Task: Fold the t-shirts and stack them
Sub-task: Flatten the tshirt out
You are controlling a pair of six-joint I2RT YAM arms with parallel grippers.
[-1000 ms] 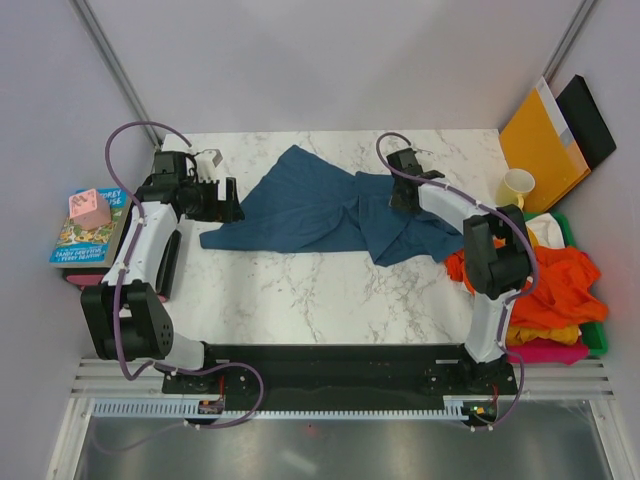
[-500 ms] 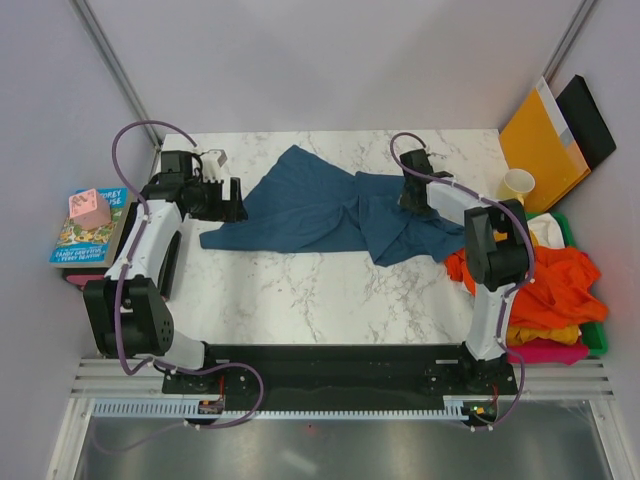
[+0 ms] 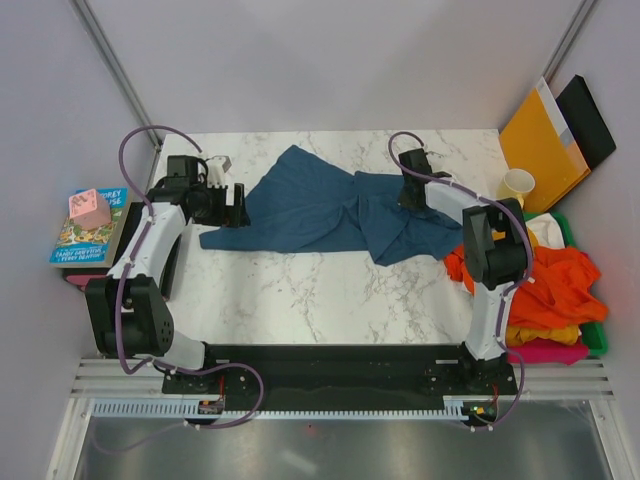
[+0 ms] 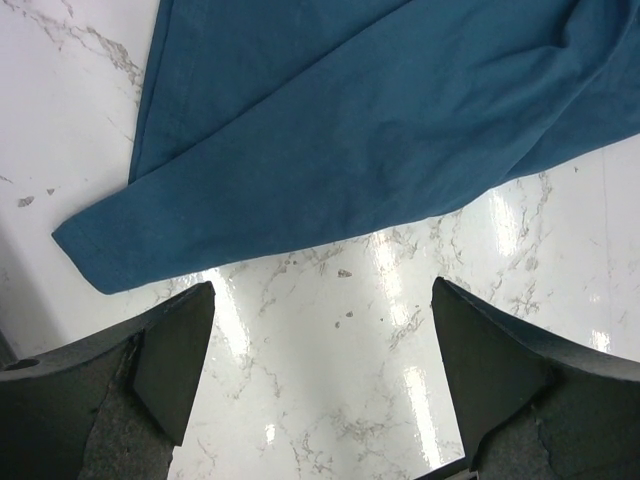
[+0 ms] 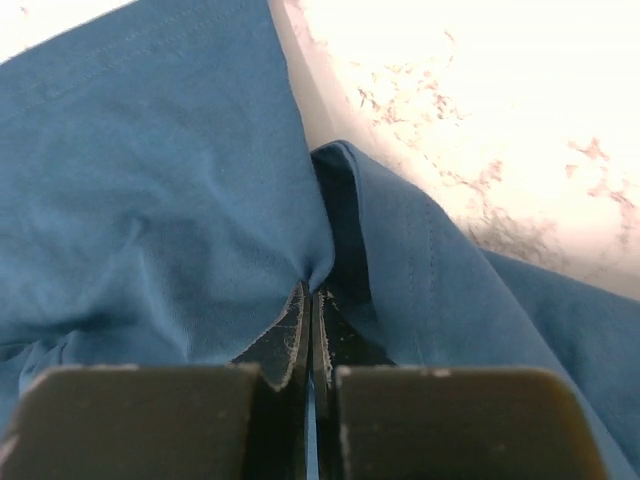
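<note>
Teal tee (image 3: pixel 310 205) lay crumpled across the far tabletop (image 3: pixel 320 290), with the other tees (image 3: pixel 565 285) heaped at the right edge. Right jaws were closed on a thin fold beside a hem; so shallow a pinch might slip out on a pull, or drag two layers together. Left jaws stood wide above bare tabletop just short of the tee's corner, so closing there would likely catch nothing.
</note>
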